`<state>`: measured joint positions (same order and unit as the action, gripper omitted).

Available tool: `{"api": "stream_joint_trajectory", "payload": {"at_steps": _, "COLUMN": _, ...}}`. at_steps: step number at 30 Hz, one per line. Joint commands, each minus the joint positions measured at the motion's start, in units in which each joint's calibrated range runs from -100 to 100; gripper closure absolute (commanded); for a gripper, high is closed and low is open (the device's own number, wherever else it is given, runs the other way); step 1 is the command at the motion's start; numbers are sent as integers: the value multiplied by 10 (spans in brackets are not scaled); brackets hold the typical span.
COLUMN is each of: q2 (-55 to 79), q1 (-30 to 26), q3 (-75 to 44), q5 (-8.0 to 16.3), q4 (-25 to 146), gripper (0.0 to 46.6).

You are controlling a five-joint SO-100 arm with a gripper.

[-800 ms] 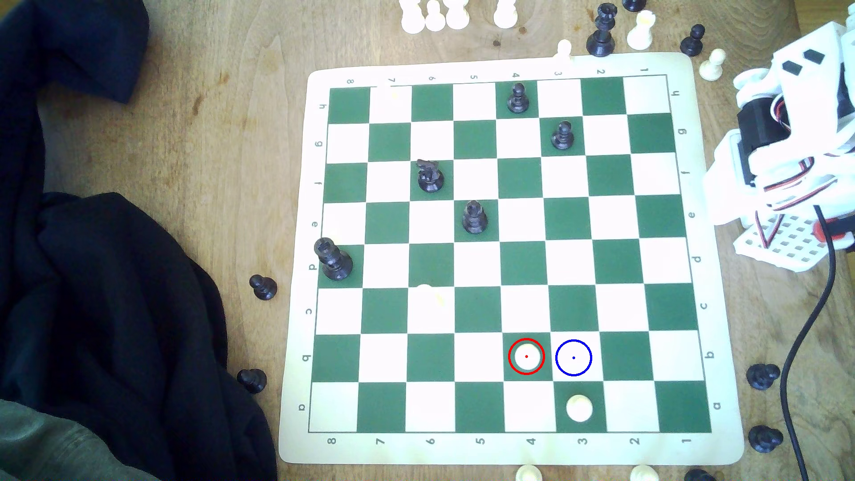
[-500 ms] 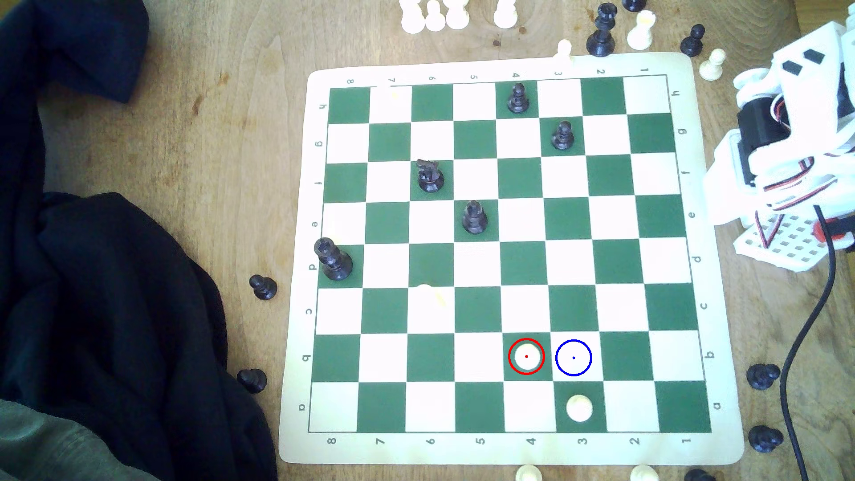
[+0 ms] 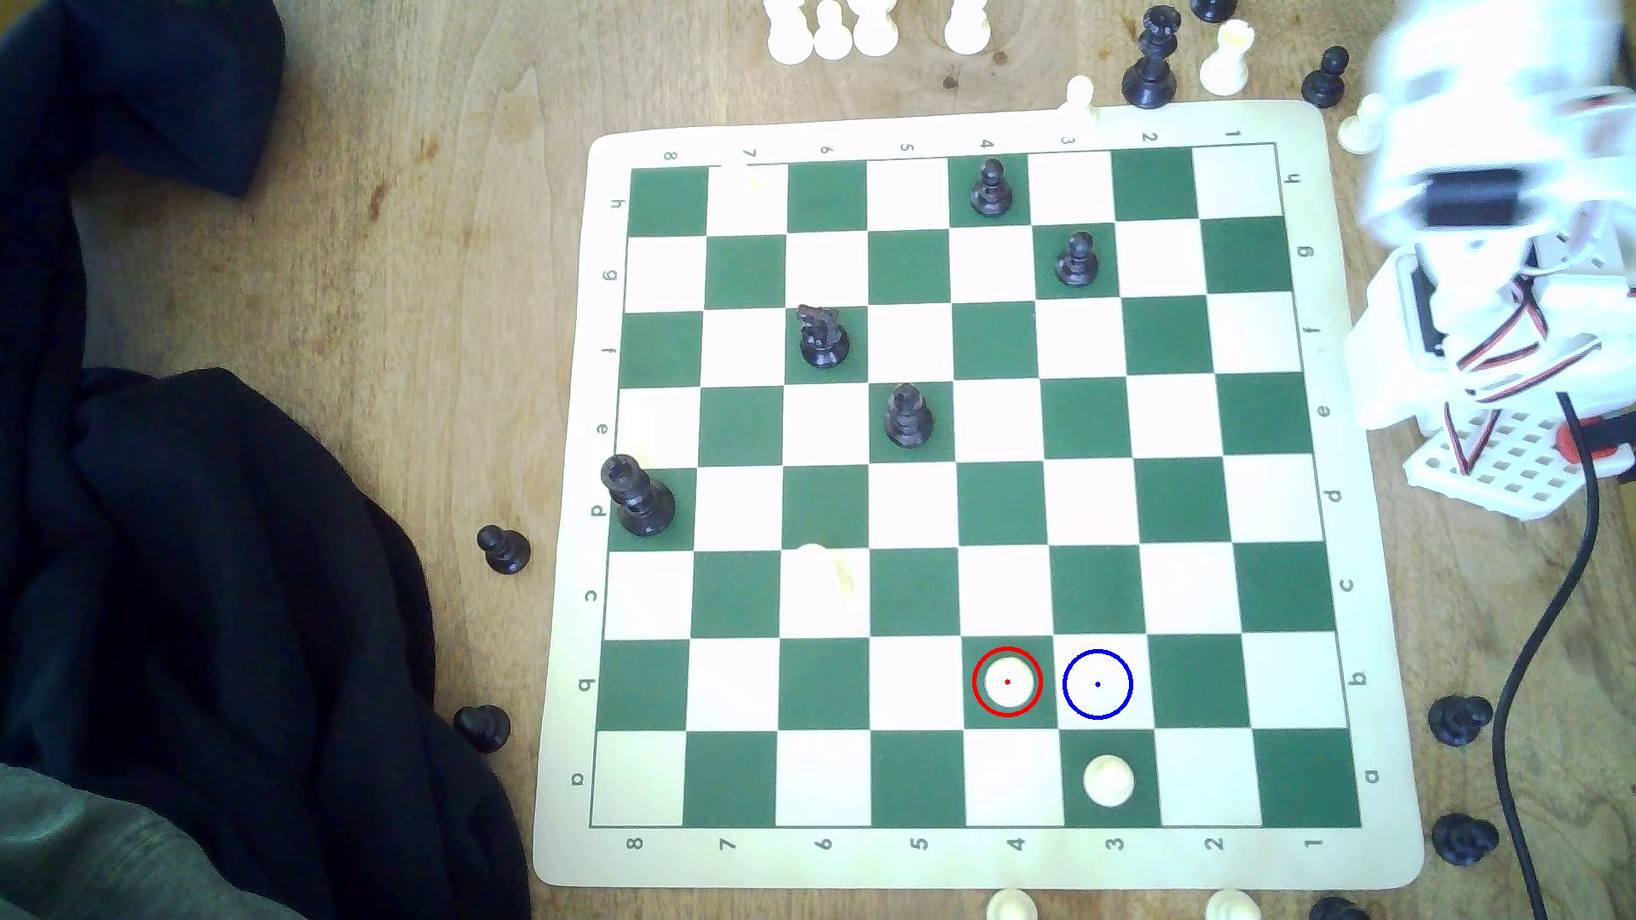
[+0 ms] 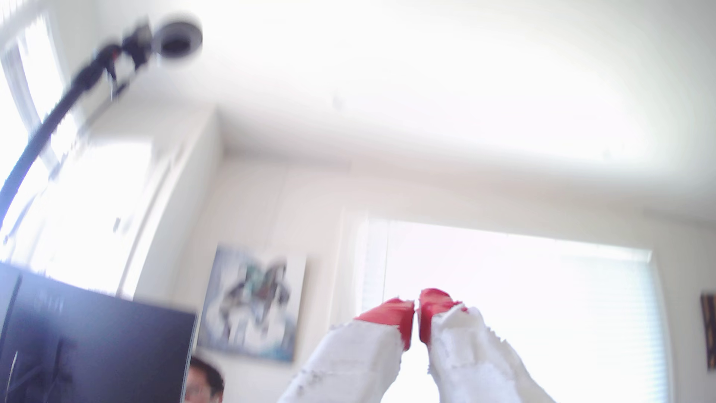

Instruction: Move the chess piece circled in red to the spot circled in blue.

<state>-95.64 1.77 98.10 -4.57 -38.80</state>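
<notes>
The chessboard [image 3: 1381, 566] was checked in green and white with a cream border. The chess piece [image 3: 1007, 682] was cream-white inside a red ring with a red dot; the spot [image 3: 1098, 684] was a white square under a blue ring with a blue dot. A black knight [image 3: 822, 336] stood on green. The table [image 3: 443, 265] was tan wood grain, the cloth [image 3: 204, 575] dark navy. The arm [image 3: 1496, 265] was white, with red, white and black wires. The gripper [image 4: 417, 310] had red tips on white fingers [image 4: 348, 364].
</notes>
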Motion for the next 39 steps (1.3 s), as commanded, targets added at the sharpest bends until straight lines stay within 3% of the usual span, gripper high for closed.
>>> {"api": "stream_joint_trajectory", "payload": {"at_steps": 1, "q2": -2, "q1": -18, "q3": -75, "q5": 2, "q4": 319, "gripper": 464}}
{"api": "stream_joint_trajectory", "payload": {"at_steps": 6, "q2": 14, "q1": -37, "q3": -165, "q5": 0, "q4": 530, "gripper": 414}}
{"api": "stream_joint_trajectory", "payload": {"at_steps": 13, "q2": 160, "q1": -117, "q3": -328, "q5": 7, "q4": 778, "gripper": 424}}
{"api": "stream_joint_trajectory", "payload": {"at_steps": 15, "q2": 181, "q1": -129, "q3": -337, "q5": 8, "q4": 802, "gripper": 417}}
{"api": "stream_joint_trajectory", "payload": {"at_steps": 21, "q2": 268, "q1": -185, "q3": -367, "q5": 49, "q4": 852, "gripper": 347}}
{"api": "stream_joint_trajectory", "payload": {"at_steps": 24, "q2": 305, "q1": -203, "q3": -386, "q5": 53, "q4": 876, "gripper": 325}}
{"api": "stream_joint_trajectory", "payload": {"at_steps": 31, "q2": 417, "q1": -248, "q3": -404, "q5": 49, "q4": 888, "gripper": 340}}
{"api": "stream_joint_trajectory", "payload": {"at_steps": 39, "q2": 524, "q1": -245, "q3": -429, "q5": 51, "q4": 842, "gripper": 339}}
